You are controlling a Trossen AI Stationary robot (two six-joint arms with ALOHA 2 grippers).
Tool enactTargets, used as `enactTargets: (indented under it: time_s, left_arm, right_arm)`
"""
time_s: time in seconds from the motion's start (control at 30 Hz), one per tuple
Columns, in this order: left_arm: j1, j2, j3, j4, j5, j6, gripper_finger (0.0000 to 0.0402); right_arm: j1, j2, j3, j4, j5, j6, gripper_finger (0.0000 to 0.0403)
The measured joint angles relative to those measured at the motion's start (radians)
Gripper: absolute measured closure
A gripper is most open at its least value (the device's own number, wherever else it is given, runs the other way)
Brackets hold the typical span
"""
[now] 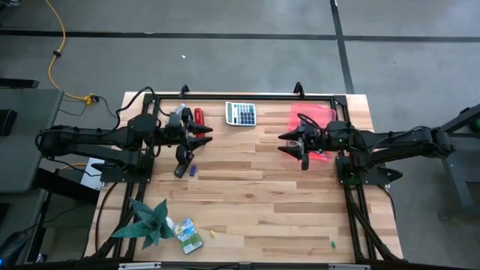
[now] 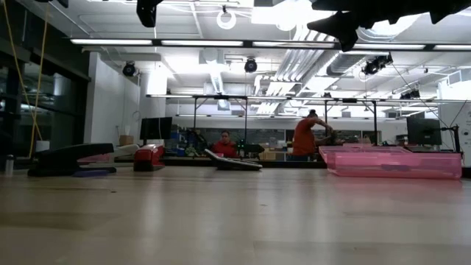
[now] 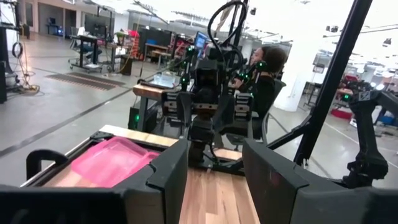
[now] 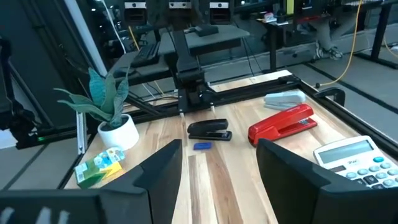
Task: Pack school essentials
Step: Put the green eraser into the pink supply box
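Both grippers hang level above the table and hold nothing. My left gripper (image 1: 205, 136) (image 3: 214, 171) is open over the far left. My right gripper (image 1: 286, 142) (image 4: 217, 168) is open at the near edge of the pink tray (image 1: 315, 114) (image 3: 112, 158). The green-yellow crayon box (image 1: 187, 235) (image 4: 99, 167) lies flat near the front left. A tiny blue eraser (image 1: 193, 171) (image 4: 201, 146) lies beside a black stapler (image 1: 182, 161). A small yellow piece (image 1: 212, 233) and a small green piece (image 1: 332, 244) lie near the front edge.
A red stapler (image 1: 199, 116) (image 4: 283, 124), a grey stapler (image 4: 285, 98) and a calculator (image 1: 241, 113) (image 4: 351, 158) lie along the far edge. A potted plant (image 1: 150, 221) stands front left beside the crayon box. Bare wood spans the middle. People show in the room behind.
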Motion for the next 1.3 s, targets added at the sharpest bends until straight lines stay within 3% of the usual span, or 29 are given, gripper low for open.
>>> enactTargets:
  time_s: [1.03,1.17,1.3]
  left_arm:
    - [0.0,0.0,0.0,-0.033,0.0,0.01,0.0263]
    - [0.0,0.0,0.0,-0.039,0.002,0.029,0.0296]
    - [0.0,0.0,0.0,-0.039,0.003,0.037,0.038]
  right_arm:
    - [0.0,0.003,0.001,-0.007,0.0,-0.029,0.0204]
    - [0.0,0.003,0.001,-0.007,-0.004,-0.029,0.0204]
    - [0.0,0.003,0.001,-0.007,-0.006,-0.029,0.0204]
